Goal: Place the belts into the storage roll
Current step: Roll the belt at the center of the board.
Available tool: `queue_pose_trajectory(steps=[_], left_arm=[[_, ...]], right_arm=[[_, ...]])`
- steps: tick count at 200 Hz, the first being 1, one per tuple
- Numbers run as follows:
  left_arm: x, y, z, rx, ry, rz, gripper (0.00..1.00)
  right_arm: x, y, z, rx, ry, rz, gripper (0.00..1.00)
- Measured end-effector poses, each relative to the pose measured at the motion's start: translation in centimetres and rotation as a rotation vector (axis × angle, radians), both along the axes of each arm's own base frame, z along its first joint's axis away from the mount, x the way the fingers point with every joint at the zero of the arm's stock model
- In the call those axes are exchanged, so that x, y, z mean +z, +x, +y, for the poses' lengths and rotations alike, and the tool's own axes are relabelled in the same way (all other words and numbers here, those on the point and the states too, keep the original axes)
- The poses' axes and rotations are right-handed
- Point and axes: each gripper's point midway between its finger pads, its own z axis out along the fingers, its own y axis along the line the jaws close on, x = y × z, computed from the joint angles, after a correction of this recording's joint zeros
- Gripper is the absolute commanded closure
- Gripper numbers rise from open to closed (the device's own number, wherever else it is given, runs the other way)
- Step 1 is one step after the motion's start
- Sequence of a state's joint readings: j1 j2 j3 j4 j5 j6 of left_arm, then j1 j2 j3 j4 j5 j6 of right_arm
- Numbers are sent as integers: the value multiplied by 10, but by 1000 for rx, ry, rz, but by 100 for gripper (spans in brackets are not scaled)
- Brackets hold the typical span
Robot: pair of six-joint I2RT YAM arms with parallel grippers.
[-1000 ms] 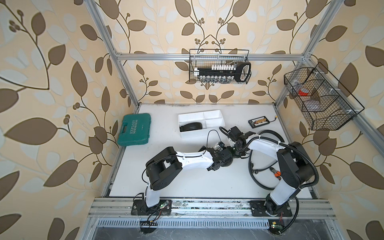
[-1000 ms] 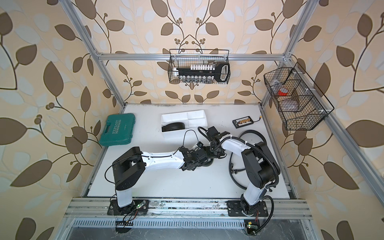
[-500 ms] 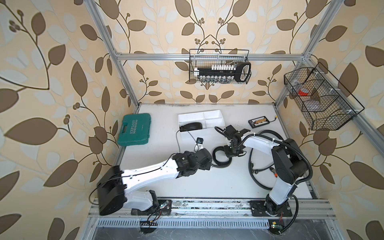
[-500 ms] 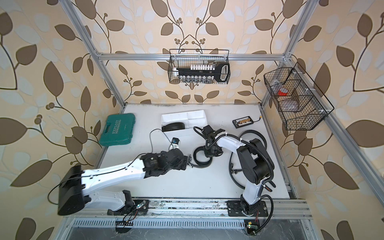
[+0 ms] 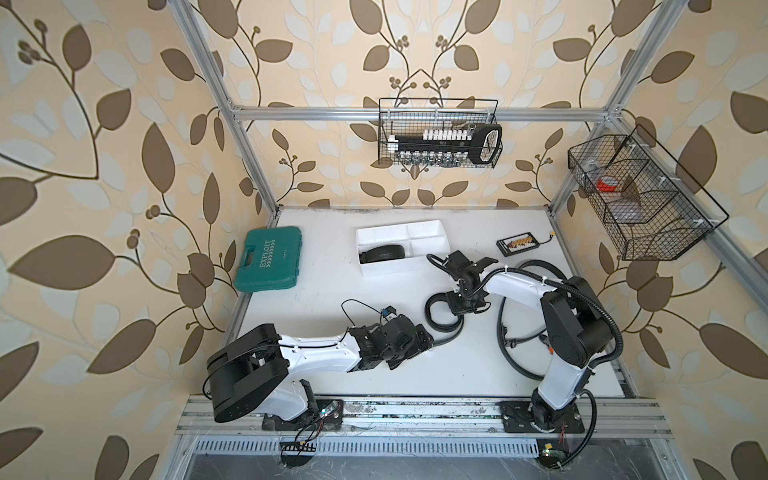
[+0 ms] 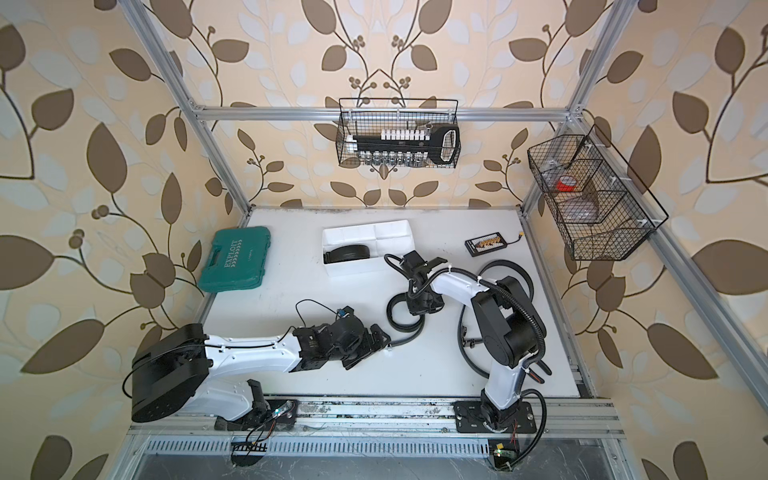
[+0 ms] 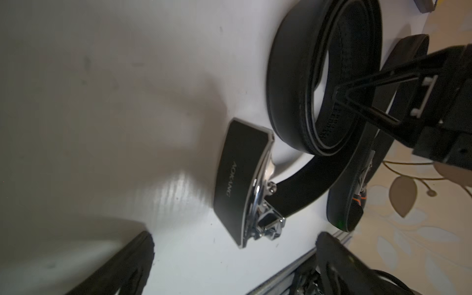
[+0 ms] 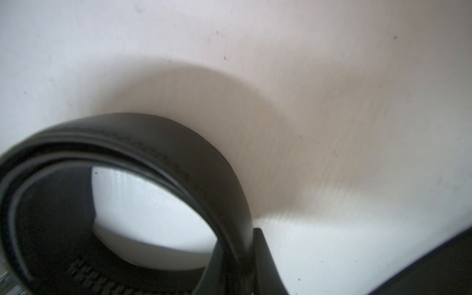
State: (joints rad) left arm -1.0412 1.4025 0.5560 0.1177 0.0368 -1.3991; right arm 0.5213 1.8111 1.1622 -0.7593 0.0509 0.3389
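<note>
While my right gripper (image 5: 462, 306) pinches the wall of a coiled belt (image 5: 430, 309) at the centre of the table (image 5: 332, 299), the coil stands on edge on the white surface. In the right wrist view its layered black loop fills the lower left of the frame, with my fingertips pressed on the strap at the bottom edge. The belt's tail runs down and left to its buckle (image 7: 240, 178), which stands on edge on the table. My left gripper (image 5: 411, 351) sits low just beside it, jaws spread wide and holding nothing. The storage roll (image 5: 399, 230) lies at the upper centre, apart from both grippers, with a second belt (image 5: 382, 252) rolled in its near left compartment. A third belt (image 5: 500, 320) lies in a loose loop at the right, near my right arm's base.
</note>
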Motion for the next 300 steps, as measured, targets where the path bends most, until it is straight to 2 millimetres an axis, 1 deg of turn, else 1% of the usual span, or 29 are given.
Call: queue_pose_trajectory(steps=[52,73,97,116,154,183,218,247,276,294,300], left_arm=[[1,-20,-23,57,-112,113,1],[2,-18,-32,74,-140,128,1],[2,-13,-34,101,-160,137,1],[3,-1,-35,131,-180,134,1],[4,35,-45,174,-236,141,1],[5,54,-49,175,-252,148,1],[4,74,-51,135,-170,127,2],[0,78,-47,65,-27,101,6],[-6,80,-36,-10,131,59,8],[-9,82,-29,-49,206,41,9],[-10,83,-27,-59,221,40,11]], right_arm=[[0,0,0,5,-3,-1,99],[0,0,0,6,-2,-1,99],[0,0,0,7,-3,-1,99],[0,0,0,8,0,-6,99],[0,0,0,10,5,-22,99],[0,0,0,18,2,-41,99],[1,-1,2,39,-15,-67,99],[1,-1,2,45,-15,-80,99],[1,-1,2,52,-9,-90,98],[1,-1,3,55,-7,-93,98],[1,-1,3,56,-6,-93,98]])
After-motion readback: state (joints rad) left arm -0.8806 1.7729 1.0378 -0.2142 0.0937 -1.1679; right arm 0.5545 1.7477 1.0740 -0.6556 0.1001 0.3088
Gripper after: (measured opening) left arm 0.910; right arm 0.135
